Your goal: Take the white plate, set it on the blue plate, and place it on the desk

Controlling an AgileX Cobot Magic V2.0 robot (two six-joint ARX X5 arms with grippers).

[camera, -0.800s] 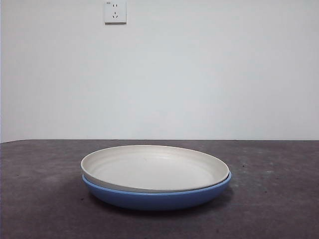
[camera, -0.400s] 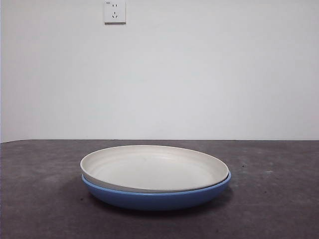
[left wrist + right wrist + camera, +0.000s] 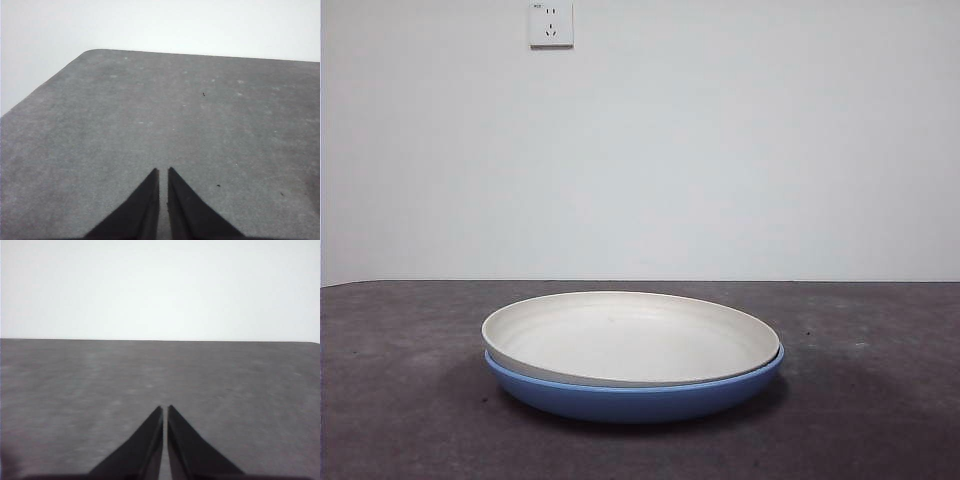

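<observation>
Resting nested in the blue plate (image 3: 635,400) at the speckled grey counter's (image 3: 400,420) centre, the white plate (image 3: 630,340) faces a pale wall with a socket (image 3: 551,24) at eleven o'clock, while both left fingers (image 3: 163,172) and right fingers (image 3: 165,410), pressed nearly together, grip nothing.

Only the white plate (image 3: 630,338) nested in the blue plate (image 3: 635,398) stands on my table (image 3: 880,400); bare surface surrounds them.

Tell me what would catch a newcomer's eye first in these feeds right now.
The white plate nested inside the blue plate, mid-desk in the front view, is the only colour in the scene. Next, the white wall socket high on the bare wall behind. Both wrist views show only dark tabletop, with the left gripper and right gripper shut, no plate near either.
</observation>
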